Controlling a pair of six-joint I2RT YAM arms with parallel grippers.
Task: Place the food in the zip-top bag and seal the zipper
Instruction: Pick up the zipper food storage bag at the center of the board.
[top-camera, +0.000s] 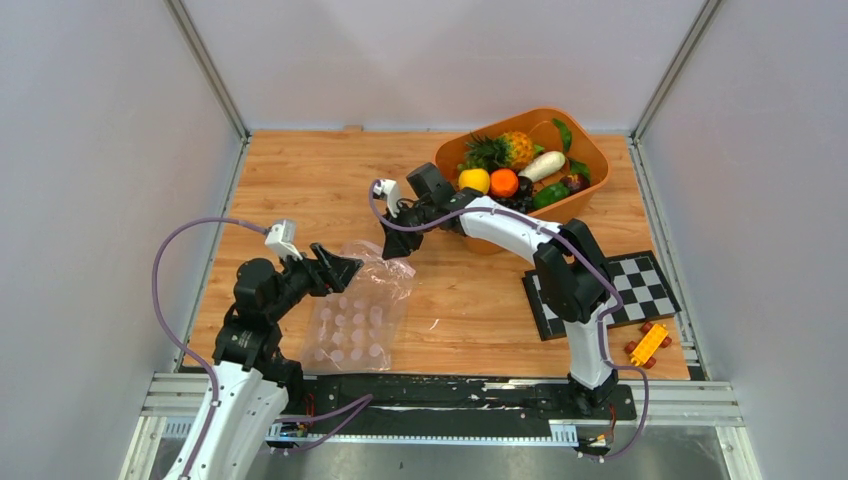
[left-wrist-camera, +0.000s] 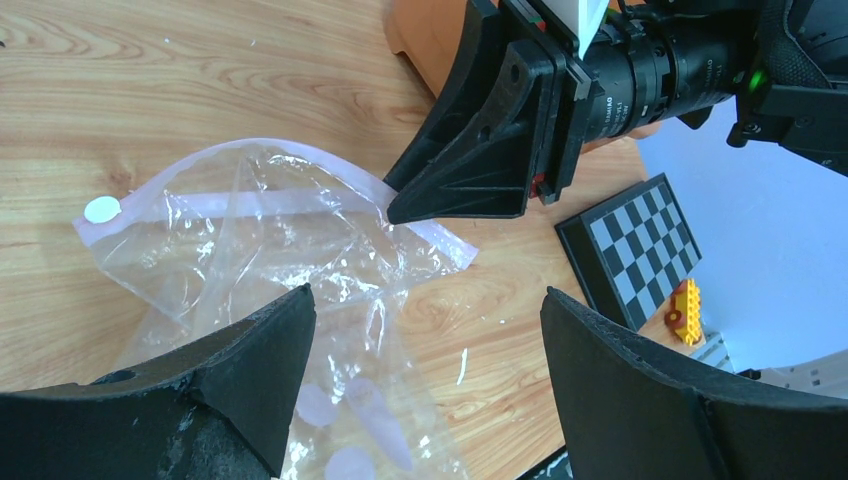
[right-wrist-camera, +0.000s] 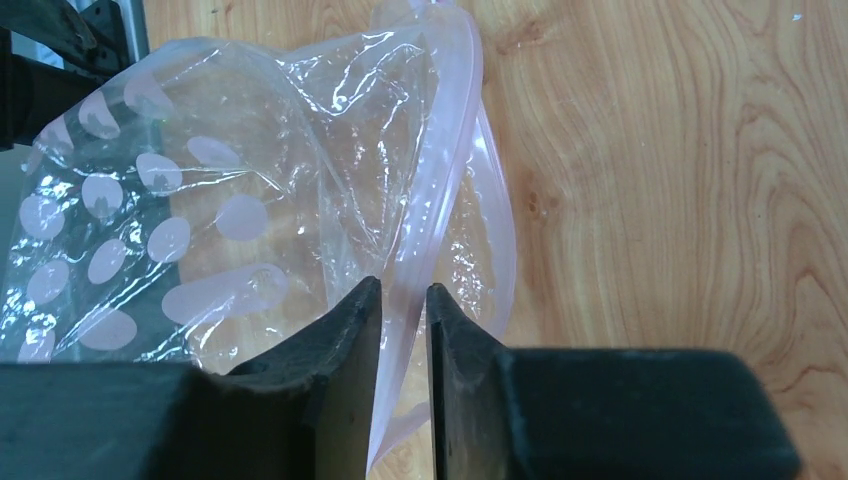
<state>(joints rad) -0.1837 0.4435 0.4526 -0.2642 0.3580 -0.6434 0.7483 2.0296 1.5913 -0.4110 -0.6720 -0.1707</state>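
The zip-top bag (top-camera: 355, 320) lies on the wooden table, clear with pale dots. My right gripper (top-camera: 396, 243) is slightly open around the bag's far mouth edge, and the pinkish zipper (right-wrist-camera: 440, 180) runs between its nearly closed fingers (right-wrist-camera: 404, 285). My left gripper (top-camera: 340, 268) is open and empty, hovering over the bag (left-wrist-camera: 250, 230) with its jaws wide apart (left-wrist-camera: 427, 293). The food sits in the orange tub (top-camera: 590, 150): pineapple (top-camera: 515, 148), lemon (top-camera: 474, 180), orange (top-camera: 504, 183), white radish (top-camera: 543, 165) and green pieces. None of the food is in the bag.
A black-and-white checkerboard mat (top-camera: 640, 285) lies right of the right arm. Yellow-red toy blocks (top-camera: 648, 343) sit near the table's front right corner. White walls enclose the table on three sides.
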